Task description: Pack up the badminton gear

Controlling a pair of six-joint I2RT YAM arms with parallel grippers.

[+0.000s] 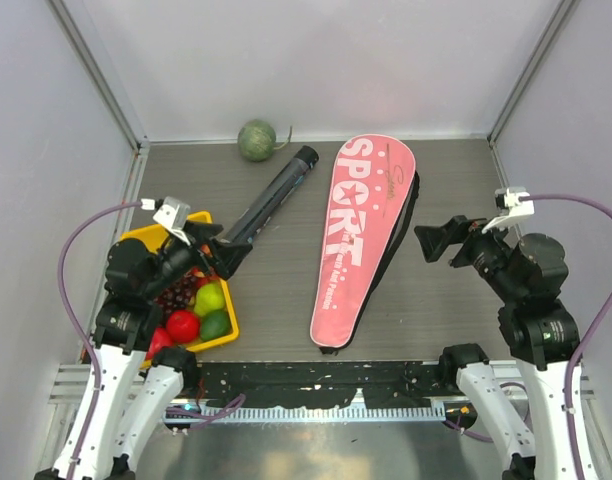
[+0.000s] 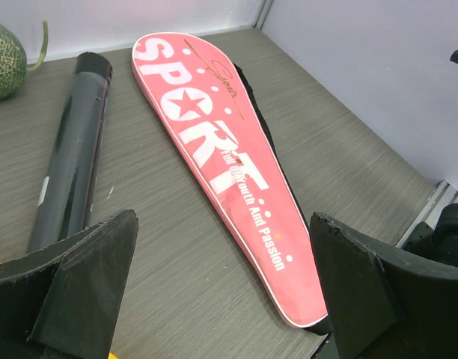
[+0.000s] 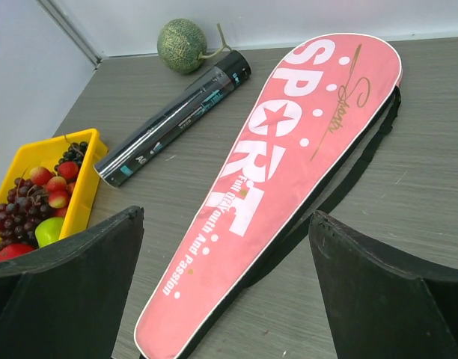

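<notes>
Lying flat mid-surface, pink bag (image 1: 361, 240), wide end far, narrow end toward the arms; black strap or edge shows along its right side

Tube (image 1: 271, 200) lies just left of bag, apart from it, slanting from near the melon (image 1: 256, 140) down toward the fruit tray (image 1: 229, 335)

Left hand (image 1: 229, 250) wide, holding nothing, raised over the tube's near end

Right hand (image 1: 441, 238) wide, empty, right of bag, off the surface (image 1: 446, 310)

No rackets or shuttlecocks in any view; probably already inside bag and tube, though neither shows its contents

Cannot tell whether the bag is zipped

Judged near done: what may remain is closing the bag, perhaps stowing the tube
</notes>
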